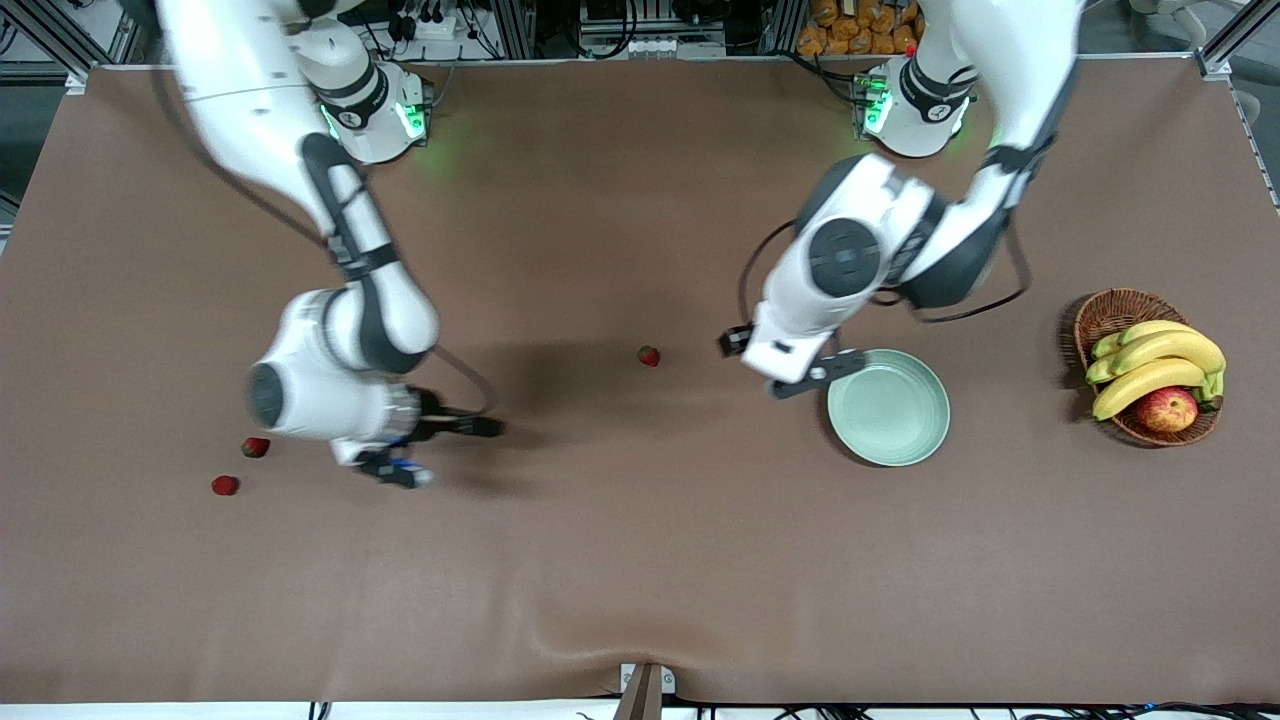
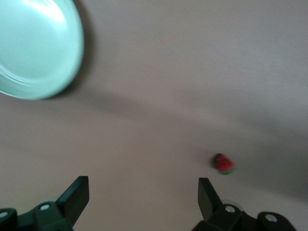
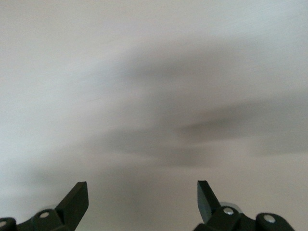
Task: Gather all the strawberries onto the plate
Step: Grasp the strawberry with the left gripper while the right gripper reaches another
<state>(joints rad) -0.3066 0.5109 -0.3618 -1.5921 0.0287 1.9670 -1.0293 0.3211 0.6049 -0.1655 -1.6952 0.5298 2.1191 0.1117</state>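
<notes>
Three small red strawberries lie on the brown table. One strawberry [image 1: 649, 355] is near the middle and also shows in the left wrist view [image 2: 224, 164]. Two more [image 1: 255, 447] [image 1: 225, 485] lie close together toward the right arm's end. The mint-green plate [image 1: 888, 407] is empty and shows in the left wrist view too [image 2: 33, 43]. My left gripper [image 1: 785, 362] [image 2: 143, 192] is open and empty, over the table between the middle strawberry and the plate. My right gripper [image 1: 450, 452] [image 3: 143, 195] is open and empty, over bare table beside the pair of strawberries.
A brown wicker basket [image 1: 1110, 310] with bananas [image 1: 1150, 365] and a red-yellow apple [image 1: 1166, 408] stands toward the left arm's end, beside the plate. The brown cloth [image 1: 640, 580] covers the whole table.
</notes>
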